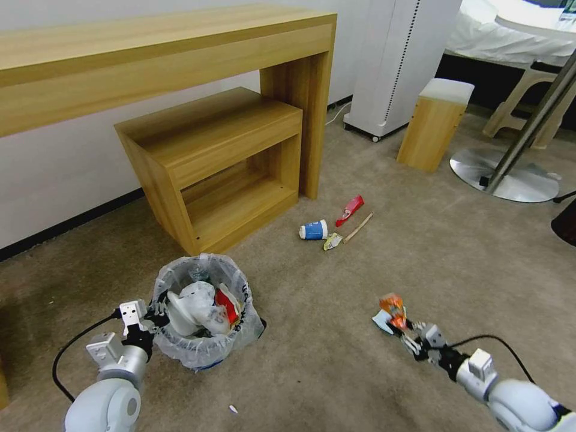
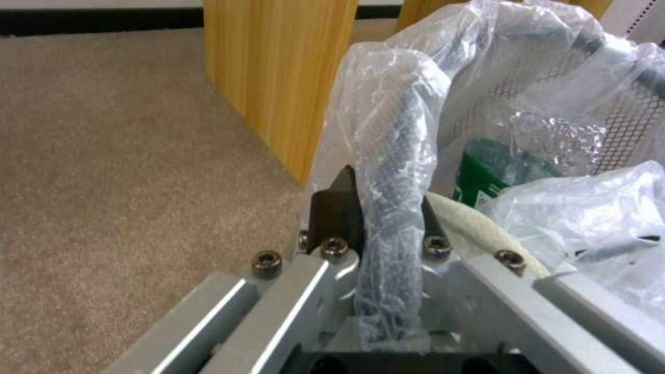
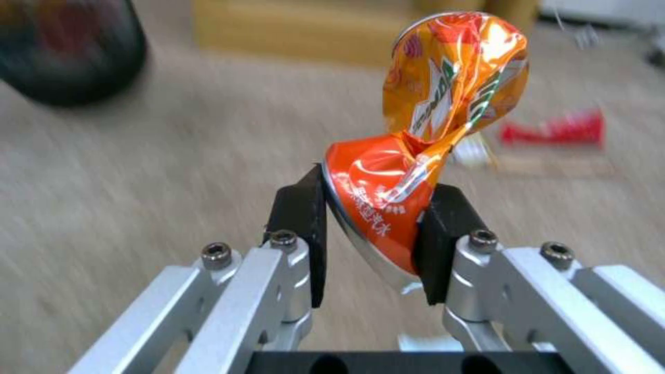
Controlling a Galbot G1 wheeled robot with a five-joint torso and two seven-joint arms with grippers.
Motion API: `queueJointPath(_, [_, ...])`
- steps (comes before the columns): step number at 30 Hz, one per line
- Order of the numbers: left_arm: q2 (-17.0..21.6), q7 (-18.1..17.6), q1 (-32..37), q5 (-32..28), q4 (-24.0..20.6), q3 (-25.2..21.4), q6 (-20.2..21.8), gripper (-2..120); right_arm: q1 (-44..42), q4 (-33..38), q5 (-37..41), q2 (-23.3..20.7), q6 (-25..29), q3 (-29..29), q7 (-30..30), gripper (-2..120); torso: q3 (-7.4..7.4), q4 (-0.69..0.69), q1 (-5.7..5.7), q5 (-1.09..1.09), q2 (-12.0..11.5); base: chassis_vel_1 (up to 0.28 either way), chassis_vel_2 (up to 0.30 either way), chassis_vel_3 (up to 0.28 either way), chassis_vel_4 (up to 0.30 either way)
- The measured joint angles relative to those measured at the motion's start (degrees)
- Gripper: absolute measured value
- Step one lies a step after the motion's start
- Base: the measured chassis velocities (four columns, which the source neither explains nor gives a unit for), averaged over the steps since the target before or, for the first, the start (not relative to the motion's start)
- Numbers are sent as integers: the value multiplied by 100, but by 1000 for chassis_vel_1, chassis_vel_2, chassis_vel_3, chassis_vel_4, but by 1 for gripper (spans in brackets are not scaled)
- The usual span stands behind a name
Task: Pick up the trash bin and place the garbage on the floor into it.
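The small round black trash bin [image 1: 201,312] with its clear wrinkly liner is hanging light from the left hand [image 2: 377,218] pinching its mesh rim at nine o'clock — the right hand [image 3: 371,234] is squeezing a crumpled, springy orange can [image 3: 415,135] by its base.

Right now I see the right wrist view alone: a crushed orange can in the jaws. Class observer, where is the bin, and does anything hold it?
Observer: The trash bin hangs above the carpet by the wooden shelf unit, and the left gripper is clamped on its bagged rim.
Operator: What is inside?
Observer: White slippers, a red-white packet and a green-labelled bottle.
Operator: What is left on the floor?
Observer: A blue-white cup, a red wrapper and a wooden stick, beyond the right gripper and its orange can.
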Motion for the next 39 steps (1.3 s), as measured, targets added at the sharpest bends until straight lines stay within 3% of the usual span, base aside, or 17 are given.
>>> queueJointPath(8, [-17,5,-1,11,9,-4,4,2,779,485,1051,-111,412,-169,-1282,24,0,0,0,0,0,0,0,0,0])
queueJointPath(11, [-63,5,19,36,-26,-6,13,2,1694,875,1659,-180,325,-626,-1817,24,0,0,0,0,0,0,0,0,0])
queueJointPath(16, [-105,4,18,61,-78,27,42,2,2392,1037,2040,-235,210,-1230,-2069,24,1,3,0,2,0,0,0,0,0])
queueJointPath(19, [-102,-6,-43,62,-80,105,82,2,2461,1116,2125,-287,159,-1322,-2128,24,0,2,0,0,0,0,0,0,0])
queueJointPath(20, [-90,-7,-81,61,-80,165,106,2,2500,1168,2183,-326,115,-1411,-2199,24,0,-4,0,-3,0,0,0,0,0])
queueJointPath(27, [-50,14,-93,74,-174,320,174,2,2695,1168,2278,-360,76,-1819,-2386,24,0,0,0,0,0,0,0,0,0])
queueJointPath(39, [-41,116,32,71,-537,340,258,2,3395,606,2259,54,80,-2391,-2225,24,0,0,0,0,0,0,0,0,0])
